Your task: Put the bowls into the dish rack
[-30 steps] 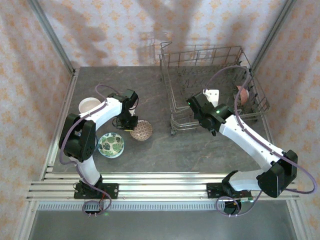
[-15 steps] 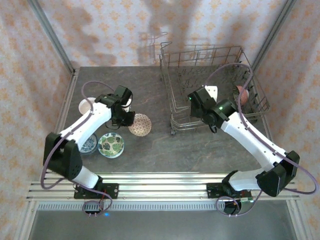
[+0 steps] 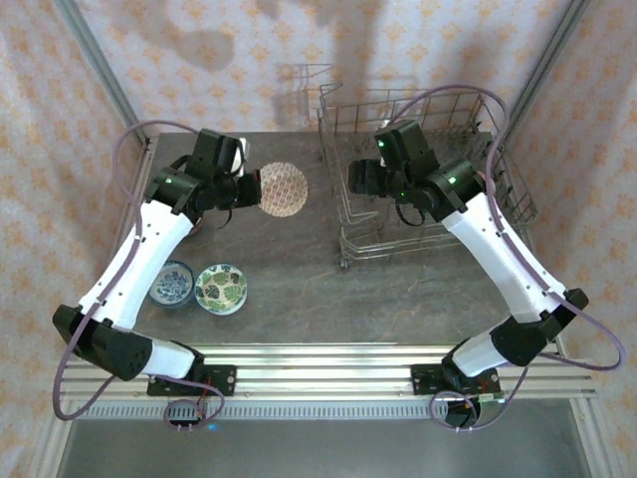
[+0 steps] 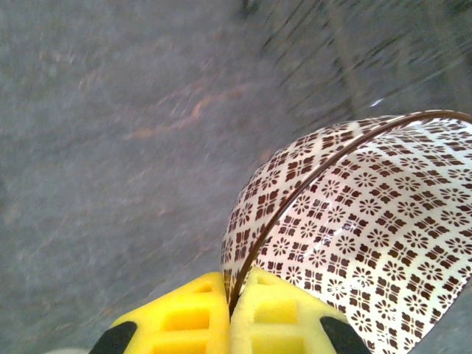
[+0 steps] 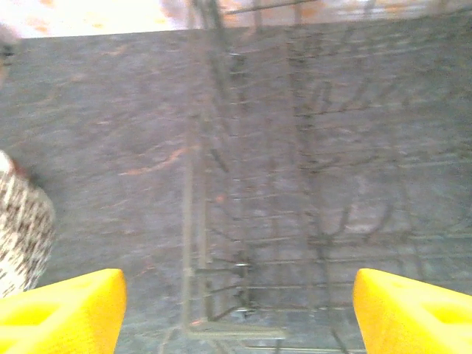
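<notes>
- Left claw (image 4: 230,299) is clamped on the rim of the brown-white bowl (image 3: 283,189). Its two yellow fingers (image 4: 181,317) are pressed together, one on each side of the rim.
- That bowl is lifted off the table (image 3: 299,269) and tipped up on edge, with its patterned inside facing the overhead camera.
- Taking the table's middle as the dial's centre in the overhead view, the held bowl is at about 11 o'clock. It hangs just beside the left wall of the dish rack (image 3: 343,214) but apart from it.
- Right claw (image 5: 236,302) has its yellow fingers spread wide with nothing between them.
- From above, the right claw hovers at about 1 o'clock, over the near-left part of the dish rack, facing the held bowl across the rack's left wall.
- In the right wrist view, the rack's wire floor and tines lie blurred beneath the fingers. A sliver of the brown-white bowl shows at 9 o'clock.
- Dish rack stands at 1 to 2 o'clock on the table, upright, against the far-right corner.
- Blue-white bowl (image 3: 176,283) and green floral bowl (image 3: 221,289) sit at about 8 o'clock. They are side by side and upright on the table, near the left arm.
</notes>
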